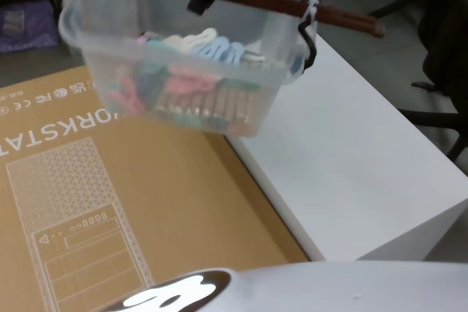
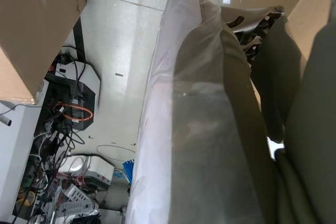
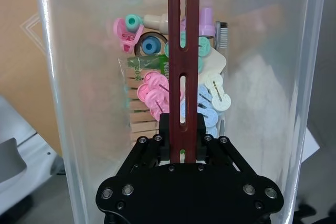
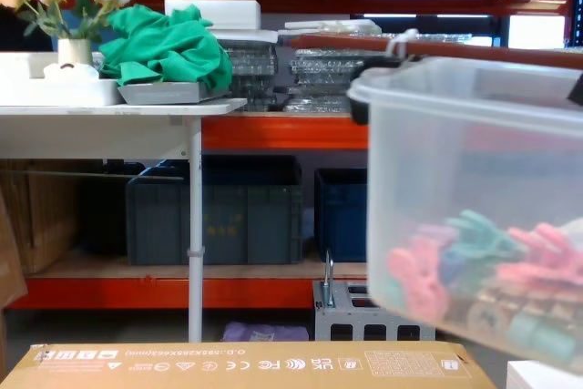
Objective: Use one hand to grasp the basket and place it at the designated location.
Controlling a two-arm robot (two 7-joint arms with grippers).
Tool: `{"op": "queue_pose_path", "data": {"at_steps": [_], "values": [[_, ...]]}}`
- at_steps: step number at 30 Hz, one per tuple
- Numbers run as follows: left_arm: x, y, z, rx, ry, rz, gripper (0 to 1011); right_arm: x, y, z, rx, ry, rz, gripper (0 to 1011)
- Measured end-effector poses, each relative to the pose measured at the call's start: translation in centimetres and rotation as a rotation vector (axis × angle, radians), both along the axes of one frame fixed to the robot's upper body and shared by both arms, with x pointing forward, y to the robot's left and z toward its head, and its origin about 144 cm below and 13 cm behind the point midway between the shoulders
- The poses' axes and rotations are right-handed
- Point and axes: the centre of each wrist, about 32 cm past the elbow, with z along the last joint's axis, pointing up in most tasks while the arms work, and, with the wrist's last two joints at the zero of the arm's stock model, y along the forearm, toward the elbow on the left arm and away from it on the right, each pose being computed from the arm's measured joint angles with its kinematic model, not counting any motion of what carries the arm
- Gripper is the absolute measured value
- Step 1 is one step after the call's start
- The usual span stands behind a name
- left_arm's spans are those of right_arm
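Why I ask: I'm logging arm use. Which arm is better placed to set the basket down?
Right, likely: the right gripper is shut on the handle of the basket, holding it in the air.

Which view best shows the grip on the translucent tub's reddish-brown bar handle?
Right wrist view: right gripper clamps the reddish-brown bar handle head-on. Head view shows it from above, partly cropped; chest view catches the bar's end.

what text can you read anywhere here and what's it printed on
"ORKSTAT": large white letters on the cardboard box, the word cut off at both ends.
Small print and marks along the box's side: too small to read.
Green label inside the basket: partly hidden by the handle, mostly unreadable.
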Motion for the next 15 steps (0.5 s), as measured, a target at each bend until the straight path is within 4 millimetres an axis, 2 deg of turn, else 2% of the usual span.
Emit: {"op": "queue_pose_path", "data": {"at_steps": [7,15], "values": [[0.0,0.0,0.0,0.000,0.000,0.000,0,-2.5,3.3,-1.6,-0.058,-0.055,0.160,235],[0.0,0.0,0.0,0.000,0.000,0.000,0,-4.7,5.3,-3.3,-0.089,-0.090,0.317,234]]}}
